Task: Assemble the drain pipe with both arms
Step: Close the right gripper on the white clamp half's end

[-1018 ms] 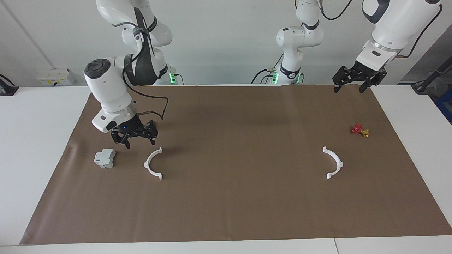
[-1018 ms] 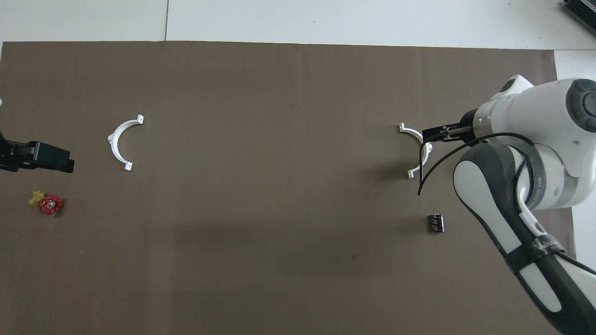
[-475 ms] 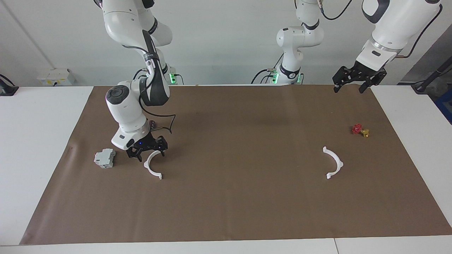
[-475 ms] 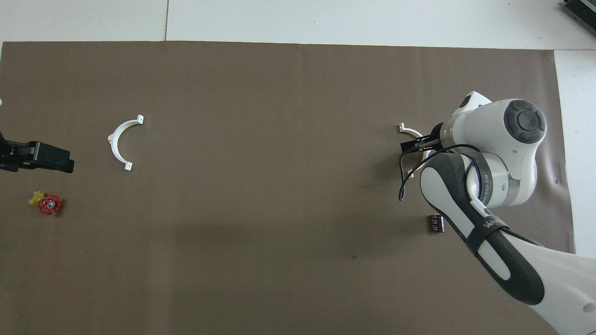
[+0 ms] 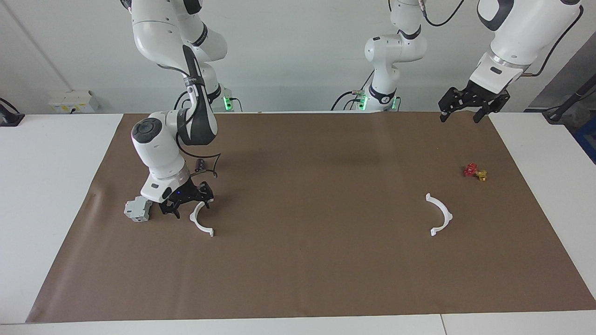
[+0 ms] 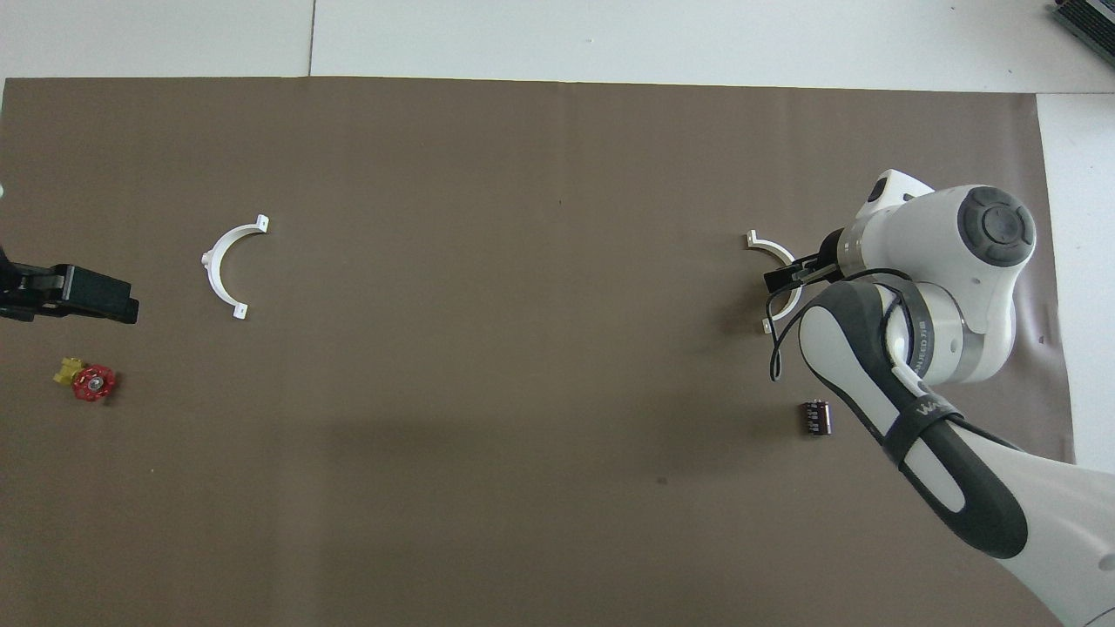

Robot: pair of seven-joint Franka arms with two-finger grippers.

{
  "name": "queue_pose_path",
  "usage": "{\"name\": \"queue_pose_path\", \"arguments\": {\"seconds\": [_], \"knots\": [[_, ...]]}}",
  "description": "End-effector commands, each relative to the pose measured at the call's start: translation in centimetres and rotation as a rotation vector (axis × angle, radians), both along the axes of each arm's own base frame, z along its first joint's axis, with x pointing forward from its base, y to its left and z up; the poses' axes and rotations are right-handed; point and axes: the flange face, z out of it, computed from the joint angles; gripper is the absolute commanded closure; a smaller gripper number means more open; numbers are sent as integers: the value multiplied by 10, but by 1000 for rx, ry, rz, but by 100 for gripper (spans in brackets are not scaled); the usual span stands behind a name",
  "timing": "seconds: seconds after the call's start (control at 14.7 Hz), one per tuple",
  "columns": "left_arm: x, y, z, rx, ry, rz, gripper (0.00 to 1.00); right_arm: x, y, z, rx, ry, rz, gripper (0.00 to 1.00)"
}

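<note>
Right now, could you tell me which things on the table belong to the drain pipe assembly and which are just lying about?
Belongs to the job:
- half-ring under the right gripper, which is open
- other half-ring, toward the left arm's end
- left gripper, open, waiting above the mat's edge

Just lying about:
- grey block
- red-and-gold valve piece
- small dark cylinder

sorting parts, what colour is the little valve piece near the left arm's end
Red with a yellow-gold end, the valve piece shows best in the overhead view.

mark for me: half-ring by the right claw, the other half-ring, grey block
half-ring by the right claw (image 5: 200,224): facing view, middle of its arc.
other half-ring (image 5: 445,213): facing view, middle of its arc.
grey block (image 5: 136,209): facing view, top face.
</note>
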Motion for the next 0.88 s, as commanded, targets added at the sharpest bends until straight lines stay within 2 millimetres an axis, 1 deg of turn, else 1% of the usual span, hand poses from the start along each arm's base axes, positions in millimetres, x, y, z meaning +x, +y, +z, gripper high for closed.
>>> {"name": "queue_pose_path", "arguments": {"seconds": [0.0,0.2,0.34,0.47,0.54,0.68,0.75,0.81], "knots": [[-8,3,1,-7,-11,8,0,2,-1,-15,12,-14,15,0],[-8,3,1,-7,-11,8,0,1,-1,-16,18,-9,1,0],[-9,3,2,-7,-13,8,0,0,0,-22,27,0,-9,0],[-8,3,1,-7,-11,8,0,0,-1,-24,28,0,-11,0],[-8,3,1,-7,-11,8,0,-1,0,-29,27,1,-8,0],[-8,3,1,-7,-11,8,0,-8,2,-45,21,-32,-7,0],[-8,3,1,-7,-11,8,0,-10,2,-49,20,-39,-9,0],[-8,3,1,-7,-11,8,0,-10,2,-48,20,-37,-7,0]]}}
